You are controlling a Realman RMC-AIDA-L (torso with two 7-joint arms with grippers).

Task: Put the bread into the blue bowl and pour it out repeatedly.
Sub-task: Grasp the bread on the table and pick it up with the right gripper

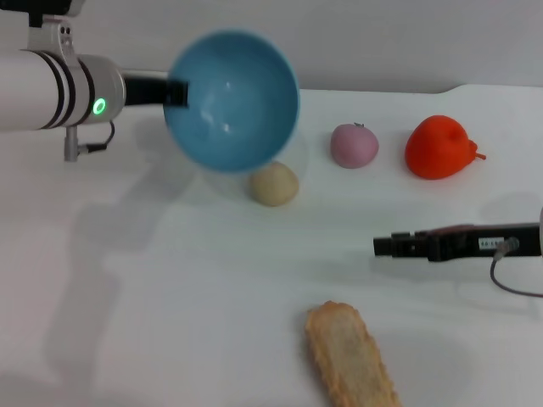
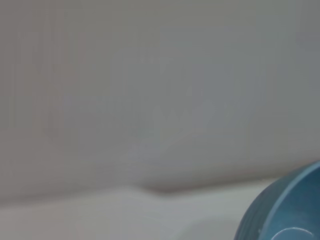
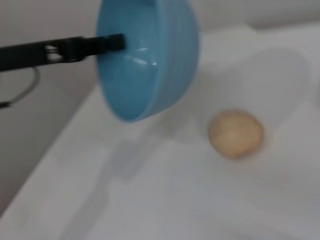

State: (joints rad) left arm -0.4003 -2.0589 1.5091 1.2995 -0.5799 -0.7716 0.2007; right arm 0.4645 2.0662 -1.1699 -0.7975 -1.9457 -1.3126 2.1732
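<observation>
Aloft, left pincer [image 1: 176, 91] grips blue bowl [image 1: 231, 100], tipped, empty | bread [image 1: 351, 357] on table [image 1: 153, 288]

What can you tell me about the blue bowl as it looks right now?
The blue bowl is round, deep, glossy light-blue plastic, plain and empty. The left gripper holds it by the rim, lifted off the table and tipped on its side, its opening facing the head camera. Nothing else touches it; it hangs above the table's far left.

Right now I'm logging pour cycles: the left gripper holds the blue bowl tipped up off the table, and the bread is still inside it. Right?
Not quite. The left gripper does hold the blue bowl tipped up off the table, but the bowl is empty. The head view shows the bread lying on the table, near the front edge.
</observation>
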